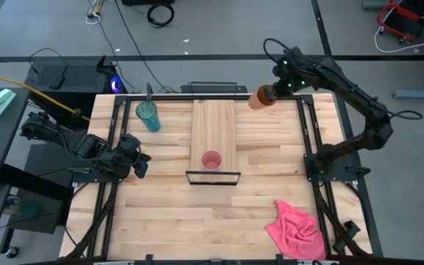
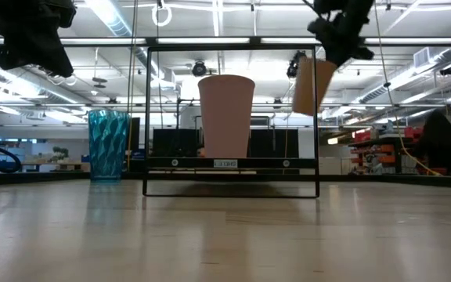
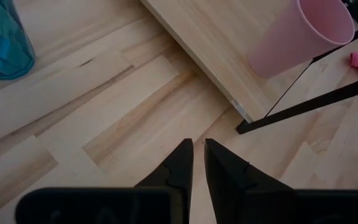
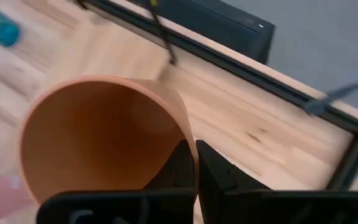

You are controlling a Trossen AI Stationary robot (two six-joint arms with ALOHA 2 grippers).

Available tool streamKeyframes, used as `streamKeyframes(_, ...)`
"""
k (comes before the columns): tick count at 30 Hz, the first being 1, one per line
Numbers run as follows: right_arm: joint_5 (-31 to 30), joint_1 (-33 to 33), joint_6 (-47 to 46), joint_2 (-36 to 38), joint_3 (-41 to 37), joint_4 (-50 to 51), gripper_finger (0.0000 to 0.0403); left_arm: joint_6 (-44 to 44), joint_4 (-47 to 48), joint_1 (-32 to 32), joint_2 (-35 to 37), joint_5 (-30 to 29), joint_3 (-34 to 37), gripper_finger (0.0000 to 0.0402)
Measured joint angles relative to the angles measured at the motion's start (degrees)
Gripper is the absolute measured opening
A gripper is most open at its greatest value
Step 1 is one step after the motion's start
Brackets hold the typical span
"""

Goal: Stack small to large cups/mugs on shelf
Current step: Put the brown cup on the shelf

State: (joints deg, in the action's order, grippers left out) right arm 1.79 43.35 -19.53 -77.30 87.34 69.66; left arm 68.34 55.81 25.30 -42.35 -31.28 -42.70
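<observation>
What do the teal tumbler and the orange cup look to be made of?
Teal tumbler: likely clear tinted plastic; light passes through and its wall looks faceted. Orange cup, held by the right gripper: probably opaque matte plastic, with a thin wall and a smooth, even interior.

Bare plank on the shelf [image 1: 213, 121] behind the pink cup [image 1: 211, 160]; teal tumbler [image 1: 148, 115] well left.

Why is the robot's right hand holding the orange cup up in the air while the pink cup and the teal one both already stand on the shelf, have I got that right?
Not quite. Only the pink cup stands on the shelf. The teal one stands on the table beside the shelf, as the high view shows. The right hand does hold the orange cup in the air.
</observation>
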Motion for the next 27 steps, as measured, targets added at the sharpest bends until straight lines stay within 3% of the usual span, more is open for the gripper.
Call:
streamKeyframes(7, 0.79, -7.8, -1.17, -8.1, 13.54, 3.55, 0.0002, 0.02, 0.0, 0.0, 0.0, -0.26, 0.0, 0.0045)
streamKeyframes(16, 1.88, -15.5, 1.86, -23.99, 29.57, 10.58, 0.0002, 0.04, 0.0, 0.0, 0.0, -0.75, 0.0, 0.0039)
streamKeyframes(21, 1.85, -17.47, 4.51, -29.6, 31.95, 12.72, 0.0003, 0.03, 0.14, -0.93, 0.1, -4.74, -0.11, 0.0041)
streamKeyframes(27, 1.81, -19.32, 5.95, -32.78, 31.97, 12.62, 0.0002, -1.29, 6.8, -8.03, 0.11, -7.44, -5.5, 0.0032)
